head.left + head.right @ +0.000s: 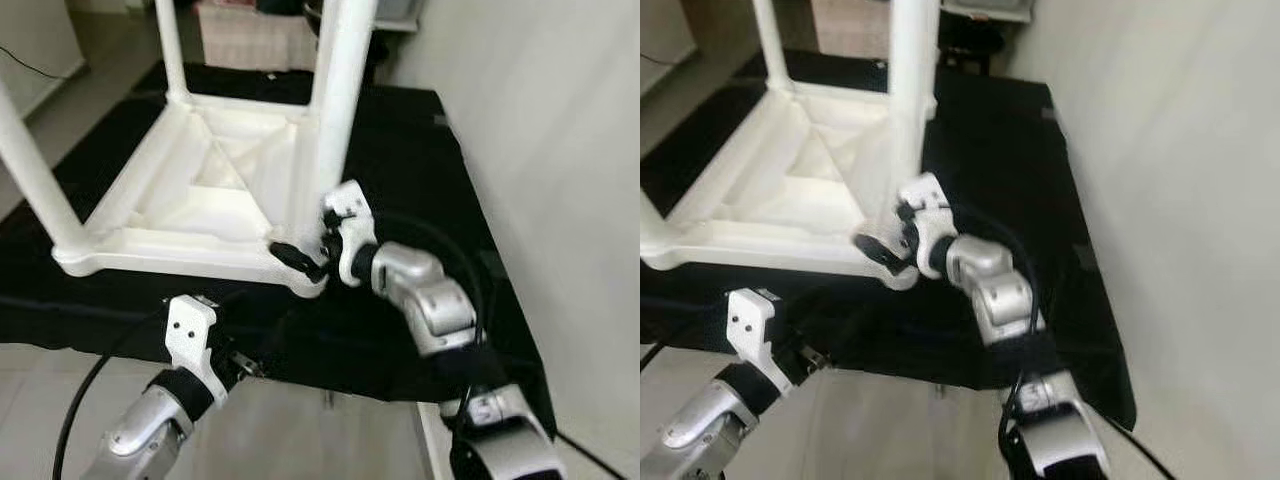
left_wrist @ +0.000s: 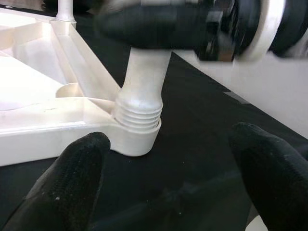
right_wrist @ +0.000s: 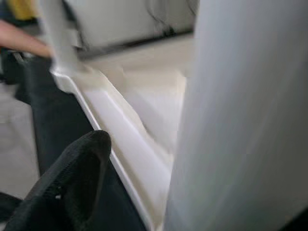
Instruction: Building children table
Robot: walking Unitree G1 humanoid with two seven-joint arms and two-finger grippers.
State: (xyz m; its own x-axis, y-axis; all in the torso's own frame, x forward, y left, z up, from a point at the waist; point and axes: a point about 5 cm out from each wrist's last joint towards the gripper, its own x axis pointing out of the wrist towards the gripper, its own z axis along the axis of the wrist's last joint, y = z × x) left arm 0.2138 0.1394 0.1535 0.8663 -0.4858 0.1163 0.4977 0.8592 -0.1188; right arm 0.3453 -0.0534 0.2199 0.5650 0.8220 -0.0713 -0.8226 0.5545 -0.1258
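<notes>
The white table (image 1: 190, 200) lies upside down on a black mat (image 1: 420, 150), near the mat's front edge. The right gripper (image 1: 305, 255) is moving beside the table's near corner leg (image 1: 335, 110). The left gripper (image 1: 245, 365) waits below that corner, fingers (image 2: 72, 178) apart.

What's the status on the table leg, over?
Right pincer moving beside the near-corner leg of the upturned white table. Left pincer open, below the table edge. Threads still showing at the socket. Nothing in the way.
</notes>
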